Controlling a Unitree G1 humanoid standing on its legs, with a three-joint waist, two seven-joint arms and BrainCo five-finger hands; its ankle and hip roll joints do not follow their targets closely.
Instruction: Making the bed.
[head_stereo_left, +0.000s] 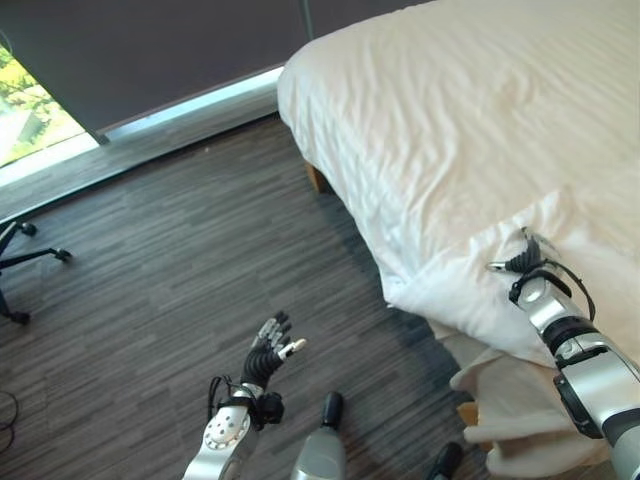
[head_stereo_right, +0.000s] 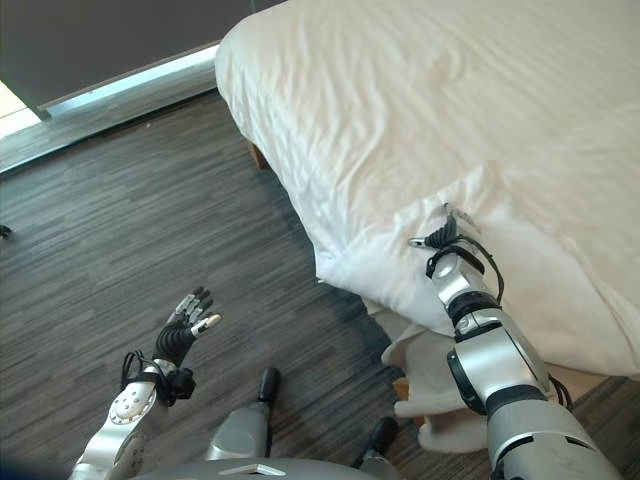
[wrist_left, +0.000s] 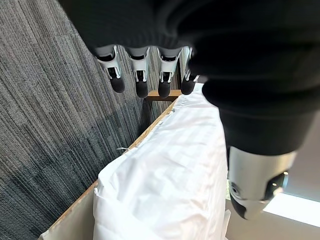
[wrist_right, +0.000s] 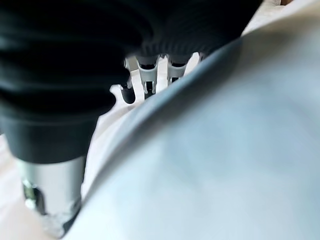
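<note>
Right hand (head_stereo_right: 447, 238) lies tucked into white duvet (head_stereo_right: 420, 110).

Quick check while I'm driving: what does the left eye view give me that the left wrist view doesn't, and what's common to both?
Left eye view alone: the right hand at a raised fold of the white duvet, its fingers tucked into the cloth, the window strip, and a chair base.

Left wrist view alone: the wooden bed frame edge under the duvet's side.

Both: the left hand with relaxed fingers over the dark plank floor, holding nothing, beside the duvet.
</note>
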